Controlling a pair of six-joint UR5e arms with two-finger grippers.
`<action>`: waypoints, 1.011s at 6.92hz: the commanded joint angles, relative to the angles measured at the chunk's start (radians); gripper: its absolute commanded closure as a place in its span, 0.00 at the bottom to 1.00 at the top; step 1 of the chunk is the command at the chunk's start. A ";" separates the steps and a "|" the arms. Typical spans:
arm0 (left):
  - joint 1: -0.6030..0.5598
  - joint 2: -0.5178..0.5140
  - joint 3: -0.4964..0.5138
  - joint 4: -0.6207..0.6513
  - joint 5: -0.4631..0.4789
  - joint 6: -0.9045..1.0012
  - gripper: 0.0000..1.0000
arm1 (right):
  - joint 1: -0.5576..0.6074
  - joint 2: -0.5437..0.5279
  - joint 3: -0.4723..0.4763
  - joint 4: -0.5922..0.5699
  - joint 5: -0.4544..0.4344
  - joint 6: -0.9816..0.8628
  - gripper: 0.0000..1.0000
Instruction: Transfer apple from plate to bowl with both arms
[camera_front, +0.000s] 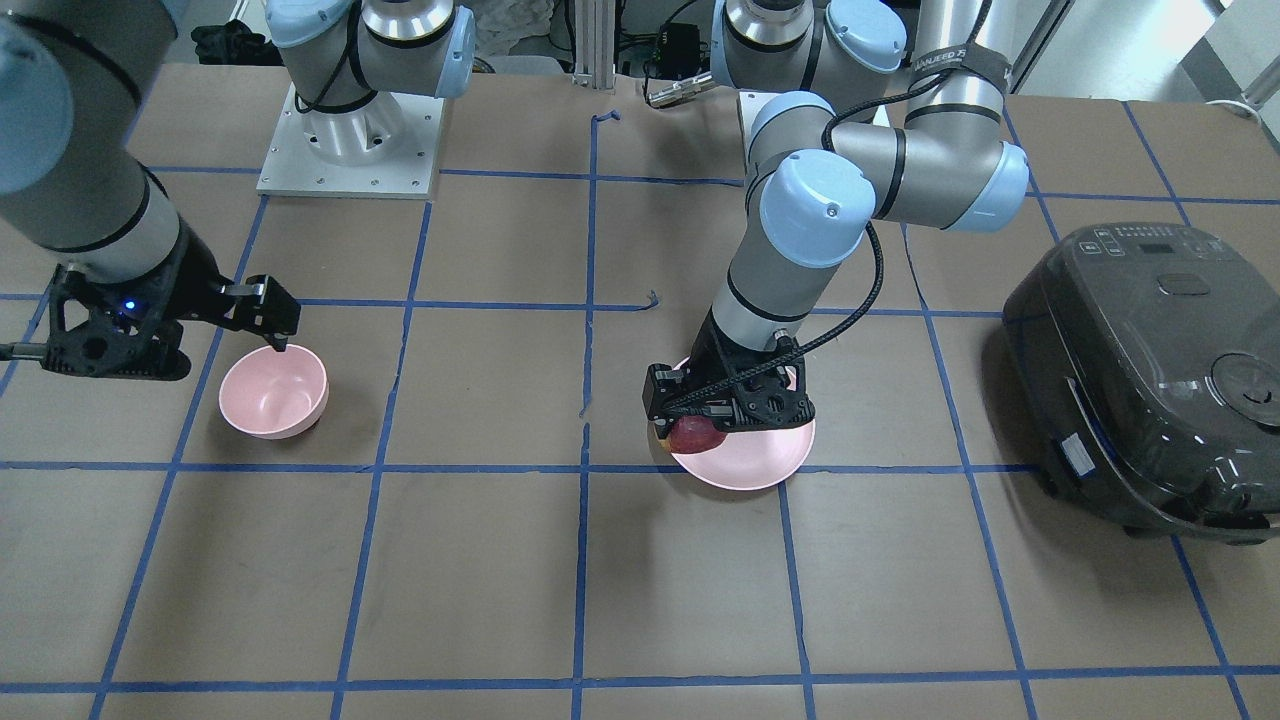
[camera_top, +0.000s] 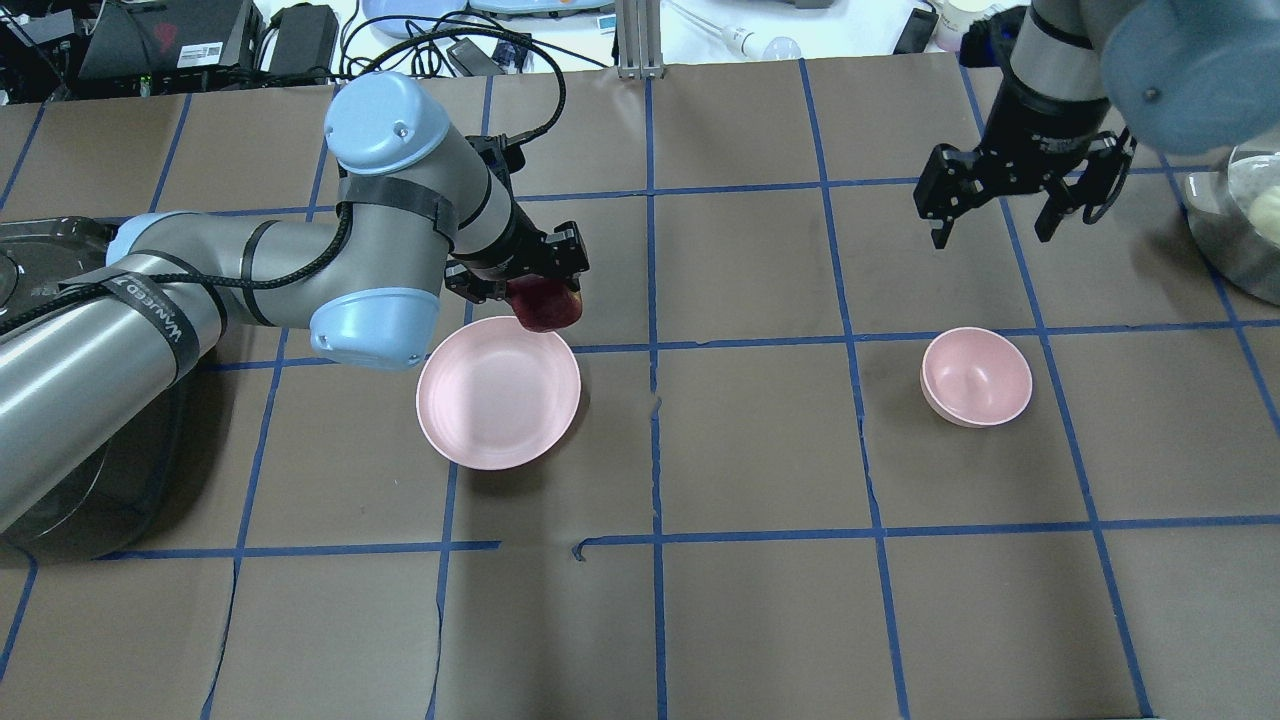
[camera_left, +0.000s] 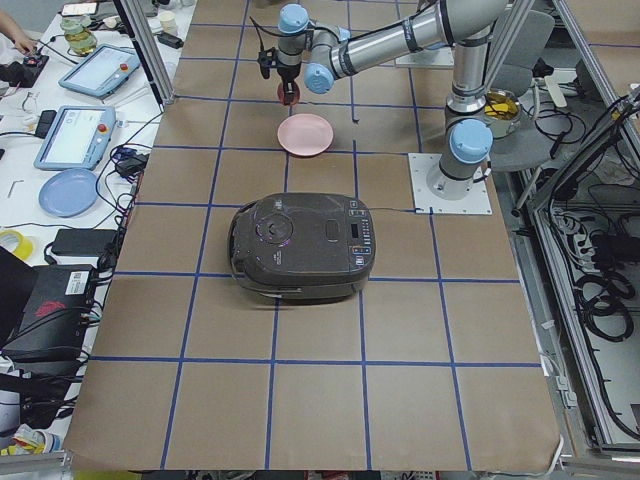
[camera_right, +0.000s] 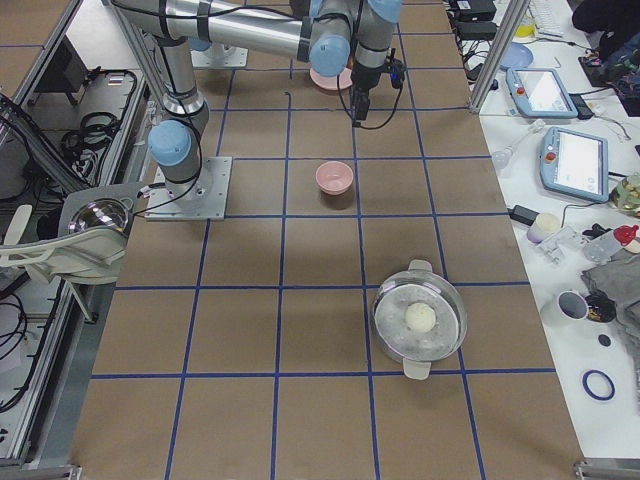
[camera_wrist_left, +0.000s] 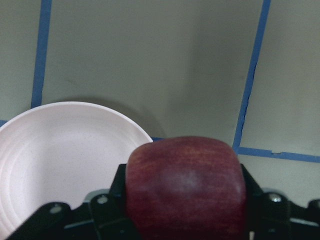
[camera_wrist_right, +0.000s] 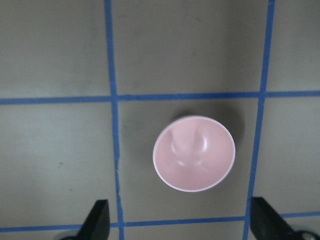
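Observation:
My left gripper (camera_top: 532, 287) is shut on the dark red apple (camera_top: 545, 306) and holds it above the far rim of the wide pink plate (camera_top: 498, 392). In the left wrist view the apple (camera_wrist_left: 187, 185) fills the space between the jaws, with the plate (camera_wrist_left: 60, 150) below and to the left. In the front view the apple (camera_front: 697, 436) hangs over the plate (camera_front: 760, 465). My right gripper (camera_top: 995, 215) is open and empty, high above and beyond the small pink bowl (camera_top: 976, 376). The empty bowl (camera_wrist_right: 194, 153) lies between its fingers in the right wrist view.
A dark rice cooker (camera_front: 1150, 370) stands on my left side of the table. A metal pot (camera_right: 420, 318) with a white ball in it stands at my far right. Blue tape lines grid the brown table.

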 joint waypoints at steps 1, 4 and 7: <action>0.000 -0.002 0.013 0.000 -0.003 0.006 1.00 | -0.165 0.042 0.252 -0.255 0.002 -0.141 0.04; 0.000 -0.009 0.027 -0.003 0.000 0.002 1.00 | -0.199 0.085 0.417 -0.482 0.003 -0.172 0.63; 0.000 -0.006 0.041 -0.004 -0.002 0.008 1.00 | -0.199 0.085 0.412 -0.485 0.003 -0.226 1.00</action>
